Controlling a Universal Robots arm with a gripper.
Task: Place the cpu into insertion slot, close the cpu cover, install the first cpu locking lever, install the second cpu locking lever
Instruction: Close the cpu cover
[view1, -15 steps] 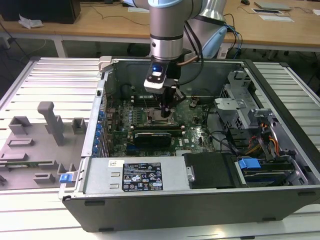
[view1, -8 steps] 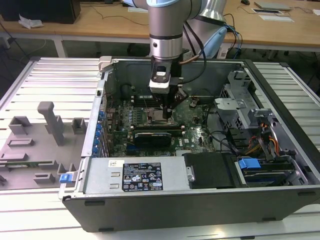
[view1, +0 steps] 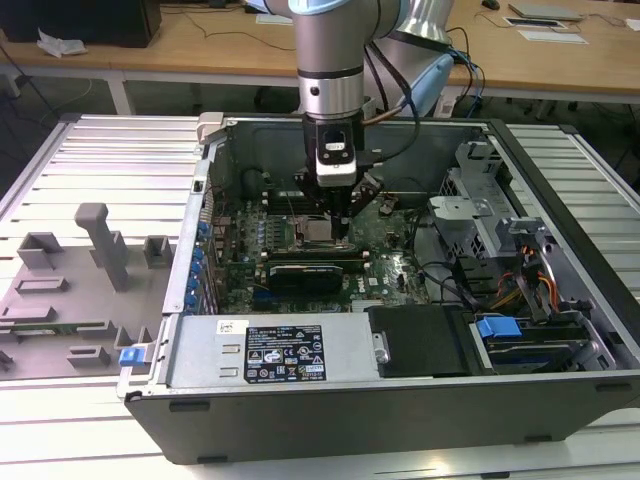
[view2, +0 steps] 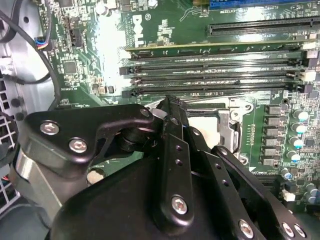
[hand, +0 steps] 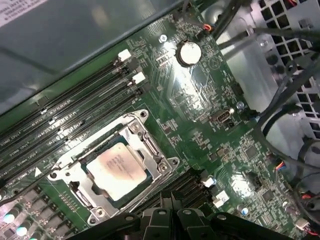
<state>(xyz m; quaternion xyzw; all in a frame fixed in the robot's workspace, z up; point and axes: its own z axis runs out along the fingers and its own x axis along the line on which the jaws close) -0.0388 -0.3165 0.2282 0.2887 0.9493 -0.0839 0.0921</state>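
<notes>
The cpu (hand: 117, 170), with a pale beige metal top, lies flat in the insertion slot (hand: 75, 176) on the green board. The silvery cpu cover (hand: 151, 150) lies flat around it like a frame. My gripper (hand: 170, 206) hangs just off one side of the slot, black fingers pressed together, shut, with nothing visible between them. In the second wrist view the gripper (view2: 170, 106) tip stands at the slot's edge, next to the cpu (view2: 206, 125). From the exterior view the gripper (view1: 340, 226) points straight down over the insertion slot (view1: 314, 233) inside the open computer case.
Long black memory slots (hand: 65, 117) run close along one side of the socket. A coin battery (hand: 188, 52) and dark cables (hand: 280, 100) lie beyond. A metal drive cage (view1: 480, 200) stands at the exterior view's right; grey fixtures (view1: 100, 245) sit outside the case at its left.
</notes>
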